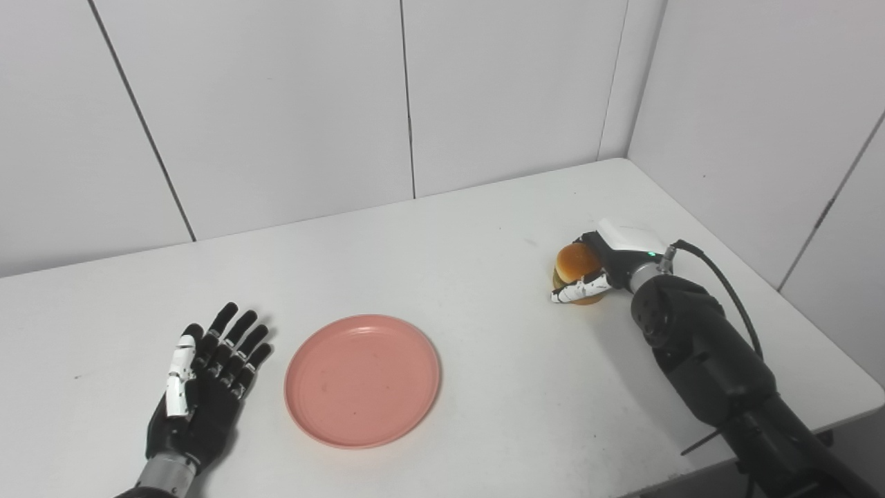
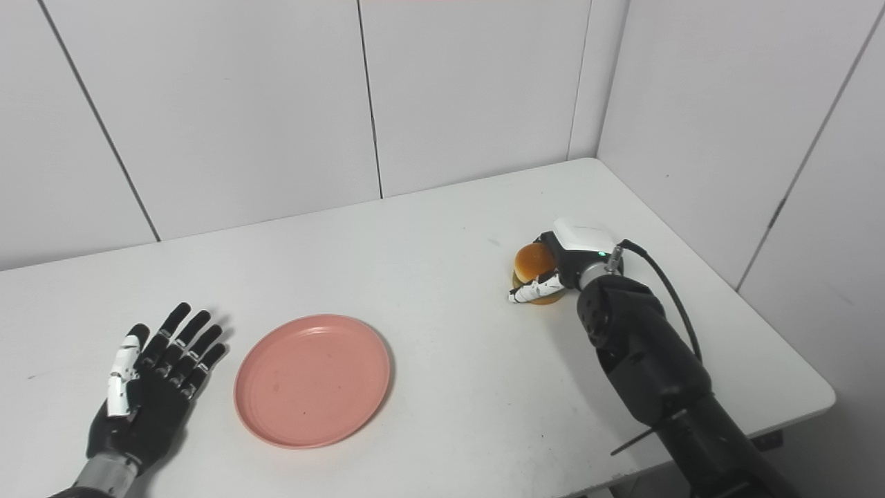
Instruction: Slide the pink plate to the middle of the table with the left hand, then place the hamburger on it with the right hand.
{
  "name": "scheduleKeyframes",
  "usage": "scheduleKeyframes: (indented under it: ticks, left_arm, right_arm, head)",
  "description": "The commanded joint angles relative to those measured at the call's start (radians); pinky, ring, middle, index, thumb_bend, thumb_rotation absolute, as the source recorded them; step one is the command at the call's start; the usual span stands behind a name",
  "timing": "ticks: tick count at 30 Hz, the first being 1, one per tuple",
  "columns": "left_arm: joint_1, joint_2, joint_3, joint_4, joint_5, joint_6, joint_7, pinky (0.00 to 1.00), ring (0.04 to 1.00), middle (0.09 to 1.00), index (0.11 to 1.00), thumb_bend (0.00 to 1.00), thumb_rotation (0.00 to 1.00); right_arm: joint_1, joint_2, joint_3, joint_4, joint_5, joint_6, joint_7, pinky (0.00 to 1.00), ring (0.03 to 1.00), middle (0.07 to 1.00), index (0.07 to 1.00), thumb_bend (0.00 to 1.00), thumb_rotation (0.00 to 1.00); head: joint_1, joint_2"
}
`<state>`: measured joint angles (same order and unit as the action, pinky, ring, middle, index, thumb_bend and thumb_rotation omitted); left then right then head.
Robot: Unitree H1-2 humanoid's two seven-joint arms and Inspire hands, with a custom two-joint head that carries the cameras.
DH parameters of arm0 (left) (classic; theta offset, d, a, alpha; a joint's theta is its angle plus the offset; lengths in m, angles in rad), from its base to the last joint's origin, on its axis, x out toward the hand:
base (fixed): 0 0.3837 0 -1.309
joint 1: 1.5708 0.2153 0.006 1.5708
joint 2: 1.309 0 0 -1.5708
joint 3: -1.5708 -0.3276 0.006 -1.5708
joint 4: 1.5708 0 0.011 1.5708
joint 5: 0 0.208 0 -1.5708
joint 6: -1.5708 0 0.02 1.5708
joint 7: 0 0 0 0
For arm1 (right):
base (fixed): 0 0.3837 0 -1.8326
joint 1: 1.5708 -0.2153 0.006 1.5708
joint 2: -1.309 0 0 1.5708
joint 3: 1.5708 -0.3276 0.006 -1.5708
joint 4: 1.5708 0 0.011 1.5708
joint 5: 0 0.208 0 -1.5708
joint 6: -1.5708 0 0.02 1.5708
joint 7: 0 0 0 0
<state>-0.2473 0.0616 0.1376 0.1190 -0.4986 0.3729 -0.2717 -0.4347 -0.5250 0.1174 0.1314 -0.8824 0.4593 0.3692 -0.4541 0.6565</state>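
Step 2 seems underway: the right hand [image 1: 600, 266] has its fingers [image 1: 577, 290] wrapped around the hamburger [image 1: 576, 261], low over the table [image 1: 484, 228]. The pink plate [image 1: 362, 380] lies just to the right of the left hand's [image 1: 204, 387] spread, empty fingers. Next: carry it across to the plate.
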Motion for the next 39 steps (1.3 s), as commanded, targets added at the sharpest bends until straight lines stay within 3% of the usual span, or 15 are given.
scheduleKeyframes:
  ticks: [1,3,6,10,17,25,34,39]
  left_arm:
    - [0.003,0.007,-0.003,-0.001,0.012,0.013,0.012,0.95,0.923,0.926,0.927,0.34,1.0]
    - [0.002,0.004,-0.002,-0.003,0.013,0.015,0.018,0.95,0.921,0.924,0.924,0.34,1.0]
    - [0.002,0.002,-0.003,-0.005,0.015,0.017,0.025,0.94,0.918,0.921,0.92,0.34,1.0]
    - [0.0,0.001,-0.006,-0.002,0.013,0.011,0.025,0.95,0.92,0.924,0.923,0.34,1.0]
    - [0.0,-0.007,-0.011,-0.006,0.013,0.007,0.023,0.95,0.922,0.928,0.927,0.35,1.0]
    - [0.006,-0.047,-0.029,-0.044,0.029,0.019,0.062,0.93,0.915,0.919,0.914,0.35,1.0]
    - [0.016,-0.093,-0.067,-0.075,0.072,0.019,0.107,0.93,0.92,0.929,0.924,0.35,1.0]
    - [0.013,-0.121,-0.084,-0.075,0.101,0.02,0.139,0.9,0.902,0.911,0.907,0.36,1.0]
  right_arm:
    - [-0.034,-0.018,-0.014,-0.013,0.009,0.003,-0.046,0.35,0.392,0.48,0.566,0.75,0.24]
    - [-0.03,-0.017,-0.02,-0.018,0.021,0.001,-0.066,0.3,0.361,0.458,0.508,0.58,0.17]
    - [-0.022,-0.008,-0.044,-0.03,0.055,-0.009,-0.115,0.26,0.336,0.433,0.49,0.52,0.14]
    - [-0.014,-0.006,-0.065,-0.051,0.094,-0.032,-0.171,0.28,0.352,0.445,0.489,0.51,0.14]
    - [-0.021,-0.025,-0.055,-0.118,0.097,-0.007,-0.168,0.3,0.371,0.472,0.492,0.51,0.14]
    - [-0.016,-0.02,-0.049,-0.274,0.113,-0.032,-0.153,0.28,0.363,0.444,0.488,0.51,0.14]
    - [-0.072,0.016,0.036,-0.395,0.088,-0.009,-0.069,0.27,0.359,0.436,0.487,0.51,0.14]
    - [-0.103,0.073,0.1,-0.422,0.066,-0.028,-0.044,0.26,0.35,0.439,0.488,0.51,0.14]
  head:
    - [0.005,-0.001]
    - [0.006,-0.001]
    - [0.009,0.0]
    - [0.015,-0.001]
    - [0.04,0.001]
    - [0.159,0.016]
    - [0.282,0.03]
    - [0.37,0.043]
